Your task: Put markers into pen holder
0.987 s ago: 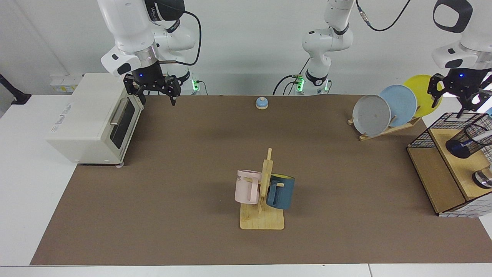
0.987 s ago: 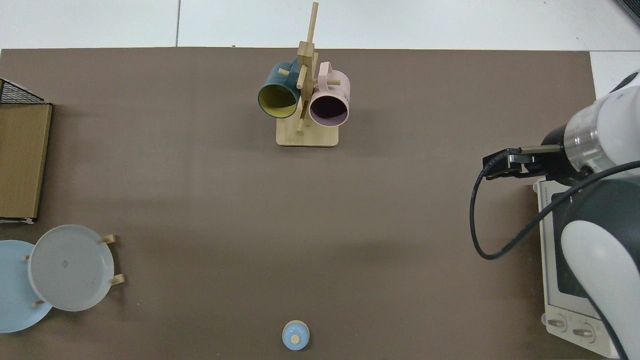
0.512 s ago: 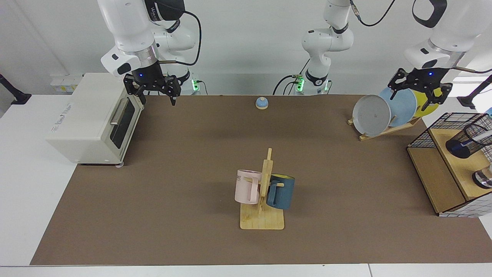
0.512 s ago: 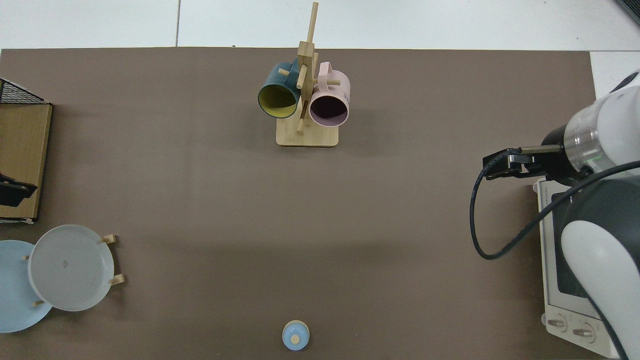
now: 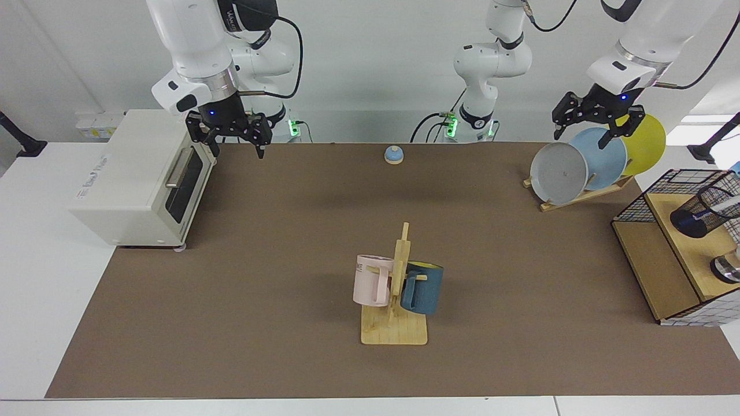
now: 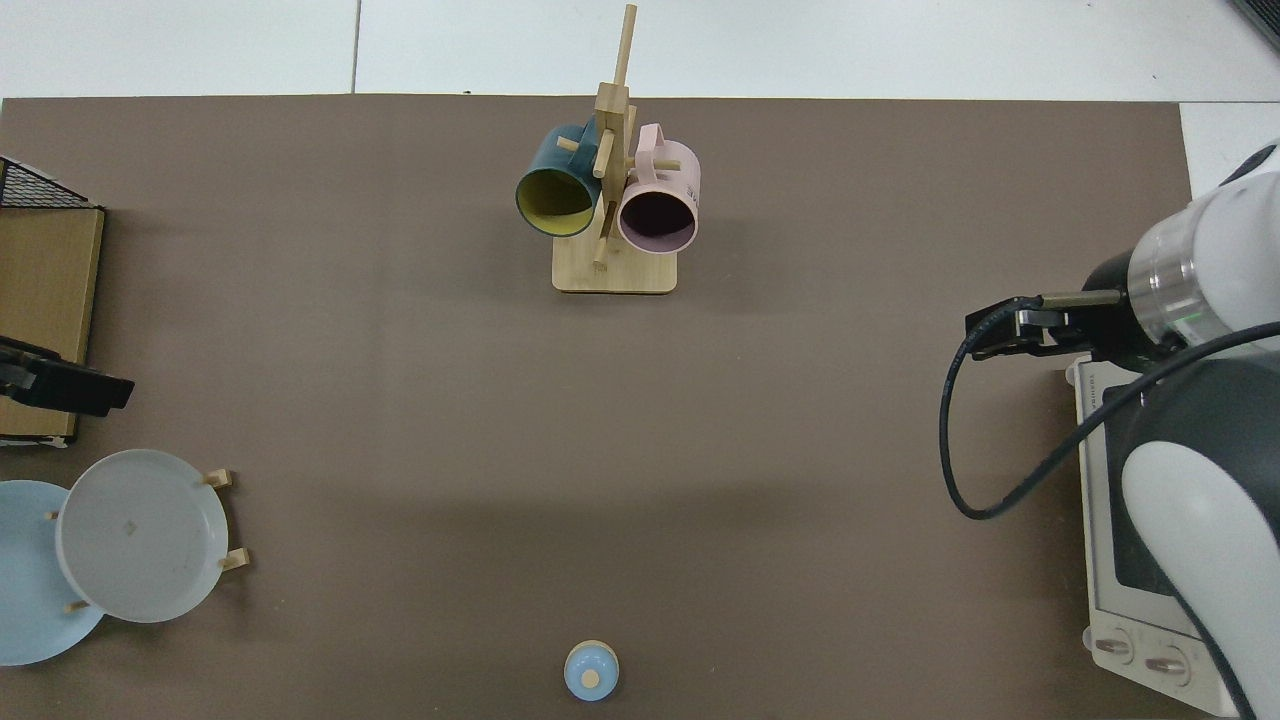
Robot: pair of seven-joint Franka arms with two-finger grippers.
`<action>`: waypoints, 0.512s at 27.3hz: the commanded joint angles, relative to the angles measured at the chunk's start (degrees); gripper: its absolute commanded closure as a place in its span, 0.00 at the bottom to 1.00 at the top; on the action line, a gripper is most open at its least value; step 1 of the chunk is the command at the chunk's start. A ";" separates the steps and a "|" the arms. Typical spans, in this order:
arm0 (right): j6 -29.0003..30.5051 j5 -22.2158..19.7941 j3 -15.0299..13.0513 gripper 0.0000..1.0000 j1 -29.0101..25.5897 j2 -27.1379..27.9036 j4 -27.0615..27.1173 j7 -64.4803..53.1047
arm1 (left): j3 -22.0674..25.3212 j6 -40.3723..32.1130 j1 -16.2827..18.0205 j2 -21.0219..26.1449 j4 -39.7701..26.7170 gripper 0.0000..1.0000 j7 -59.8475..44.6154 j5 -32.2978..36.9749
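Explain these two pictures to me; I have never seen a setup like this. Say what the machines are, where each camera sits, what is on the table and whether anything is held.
These are two robot arms at one table. One picture faces them from across the table; the other looks straight down.

The left tool hangs open and empty above the plate rack. The right arm waits, its tool open and empty beside the toaster oven.

On the brown mat stand a mug tree with a pink mug and a blue mug, and a small bell.

At the table's edge a wooden shelf carries the pen holder, standing upright, with the marker already inside.
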 commanded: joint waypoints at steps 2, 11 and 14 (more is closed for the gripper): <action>1.43 0.40 0.70 0.00 -1.02 -1.34 -1.68 0.89 | 0.88 -1.70 -1.10 -0.06 1.40 0.00 -2.94 -1.59; 1.43 0.40 0.70 0.00 -1.02 -1.34 -1.68 0.89 | 0.88 -4.78 -0.92 4.33 8.07 0.00 -3.12 -1.07; 1.43 0.40 0.70 0.00 -1.02 -1.34 -1.68 0.89 | 1.06 -4.78 -1.01 4.51 8.43 0.00 -3.03 -1.06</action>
